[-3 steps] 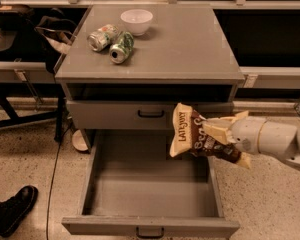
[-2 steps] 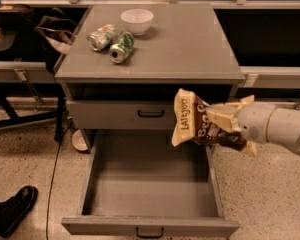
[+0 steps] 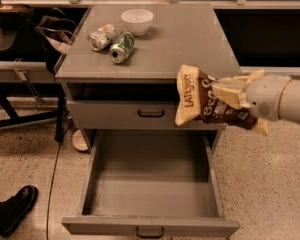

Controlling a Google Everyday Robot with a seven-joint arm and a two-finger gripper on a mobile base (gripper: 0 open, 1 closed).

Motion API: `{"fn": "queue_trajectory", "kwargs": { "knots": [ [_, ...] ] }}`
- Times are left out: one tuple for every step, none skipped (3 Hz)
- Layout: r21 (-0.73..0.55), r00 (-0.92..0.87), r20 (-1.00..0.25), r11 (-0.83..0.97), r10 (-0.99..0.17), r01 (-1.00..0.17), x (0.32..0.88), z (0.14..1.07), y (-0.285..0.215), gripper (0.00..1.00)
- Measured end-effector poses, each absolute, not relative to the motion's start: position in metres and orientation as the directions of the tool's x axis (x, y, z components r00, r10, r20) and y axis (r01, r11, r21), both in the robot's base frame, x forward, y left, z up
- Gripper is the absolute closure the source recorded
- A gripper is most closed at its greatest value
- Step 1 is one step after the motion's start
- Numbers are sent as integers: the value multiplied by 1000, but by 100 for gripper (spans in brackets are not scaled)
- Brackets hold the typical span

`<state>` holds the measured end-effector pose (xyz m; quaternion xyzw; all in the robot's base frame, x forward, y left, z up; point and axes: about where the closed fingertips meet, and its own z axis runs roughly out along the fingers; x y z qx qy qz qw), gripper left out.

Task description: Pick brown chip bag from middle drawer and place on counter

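My gripper (image 3: 229, 98) comes in from the right and is shut on the brown chip bag (image 3: 202, 101), which has a cream end with lettering pointing left. I hold the bag in the air in front of the cabinet's right front corner, about level with the counter (image 3: 185, 44) edge and above the right side of the open drawer (image 3: 150, 184). That pulled-out grey drawer shows a bare bottom and a black handle on its front panel.
Two green-and-silver soda cans (image 3: 112, 40) lie on the counter's left rear beside a white bowl (image 3: 137, 20). A closed drawer front (image 3: 140, 115) with a black handle sits above the open one. A black shoe (image 3: 12, 209) and a cable are on the floor at left.
My gripper has lifted the chip bag upward and a little to the right, from beside the closed drawer front to about counter-edge height.
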<state>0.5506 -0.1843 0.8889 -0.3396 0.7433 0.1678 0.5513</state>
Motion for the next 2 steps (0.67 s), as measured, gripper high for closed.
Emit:
{"fn": "queue_trajectory", "kwargs": {
  "knots": [
    [-170, -132, -927, 709, -350, -684, 559, 919, -177, 100],
    [-218, -104, -919, 709, -380, -670, 569, 943, -168, 100]
  ]
}}
